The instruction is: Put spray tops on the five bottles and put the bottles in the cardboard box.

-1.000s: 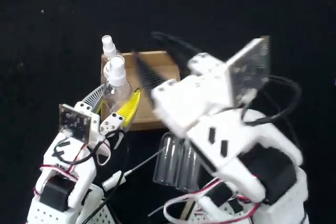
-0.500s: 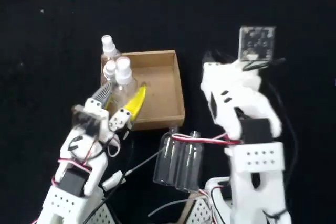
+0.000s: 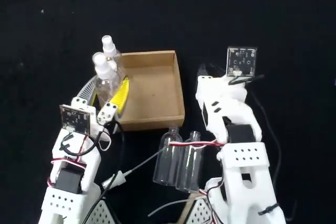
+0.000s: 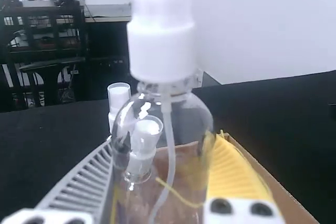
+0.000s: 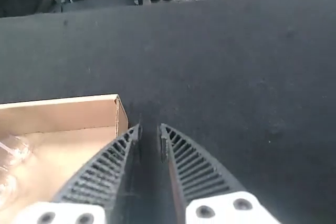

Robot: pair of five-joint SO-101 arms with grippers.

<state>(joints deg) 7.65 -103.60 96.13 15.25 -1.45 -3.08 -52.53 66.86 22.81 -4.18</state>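
My left gripper [image 3: 107, 90] is shut on a clear bottle [image 3: 106, 80] with a white spray top [image 4: 160, 35], held upright over the left wall of the cardboard box [image 3: 157, 109]. Its grey and yellow fingers [image 4: 231, 177] press the bottle's sides. Another topped bottle [image 3: 108, 45] stands by the box's far left corner, and a further spray top [image 4: 146, 132] shows through the held bottle. Two clear bottles without tops [image 3: 169, 153] [image 3: 190, 160] lie in front of the box. My right gripper [image 5: 150, 129] hangs right of the box, fingers a narrow slit apart, holding nothing.
The table [image 3: 262, 19] is covered in black cloth. Cables and a thin white tube [image 3: 131, 171] trail between the two arm bases near the front edge. The box's floor [image 3: 152, 87] is bare cardboard. Shelves and equipment stand in the room behind.
The right arm swung away from over the box and now stands to its right. My left gripper shifted slightly left with the bottle in it, near the box's left wall.
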